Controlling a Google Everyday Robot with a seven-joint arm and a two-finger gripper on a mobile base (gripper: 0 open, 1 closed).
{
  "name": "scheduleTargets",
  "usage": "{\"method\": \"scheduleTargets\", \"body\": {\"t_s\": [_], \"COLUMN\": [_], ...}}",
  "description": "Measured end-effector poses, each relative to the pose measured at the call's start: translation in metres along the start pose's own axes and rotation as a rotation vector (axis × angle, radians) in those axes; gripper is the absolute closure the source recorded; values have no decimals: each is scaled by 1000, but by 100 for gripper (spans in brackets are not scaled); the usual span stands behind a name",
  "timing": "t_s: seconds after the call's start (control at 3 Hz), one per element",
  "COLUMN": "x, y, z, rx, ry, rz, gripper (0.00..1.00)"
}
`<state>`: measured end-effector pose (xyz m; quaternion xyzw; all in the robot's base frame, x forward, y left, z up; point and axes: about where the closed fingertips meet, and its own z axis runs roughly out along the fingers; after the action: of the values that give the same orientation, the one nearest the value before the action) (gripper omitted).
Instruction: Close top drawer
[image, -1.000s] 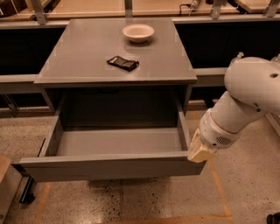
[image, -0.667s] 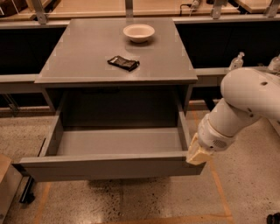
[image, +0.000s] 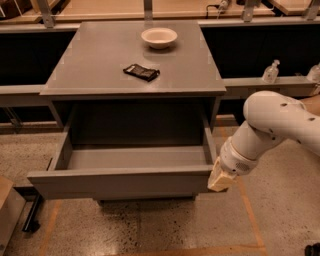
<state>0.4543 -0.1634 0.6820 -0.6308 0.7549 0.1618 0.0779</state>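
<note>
At the right front corner of the wide, deep matte-grey top drawer (image: 120, 183), cream-coloured gripper fingers (image: 220, 176), closed together into one block with no gap showing, touching the end of the plain flat front panel. Behind and above the fingers, a rounded white robot arm (image: 272, 127), angled down from the right edge of the view. Left of the fingers, the top drawer pulled well out of the square grey table (image: 90, 70), front panel hanging over the speckled floor (image: 280, 220) with its orange tape lines. Beyond the fingers and to their left, well apart on the table, a flat black wrapped packet (image: 141, 72) and, farther back, a shallow cream bowl (image: 159, 37). Beyond the fingers to their right, a small clear pump bottle (image: 270, 72) on a grey ledge.
</note>
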Motion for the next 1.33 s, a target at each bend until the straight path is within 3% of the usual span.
{"method": "scheduleTargets", "body": {"t_s": [0.33,0.67,1.0,1.33], "x": [-23,-23,-40,-55], "y": [-43,-43,-69,-114], "z": [3,3,-3,-5], "rx": [32,32,86,146], "ry": [-39,-39,-45,-72], "rz": [-50,-50,-118,-203], "gripper": [100,100,100,100]}}
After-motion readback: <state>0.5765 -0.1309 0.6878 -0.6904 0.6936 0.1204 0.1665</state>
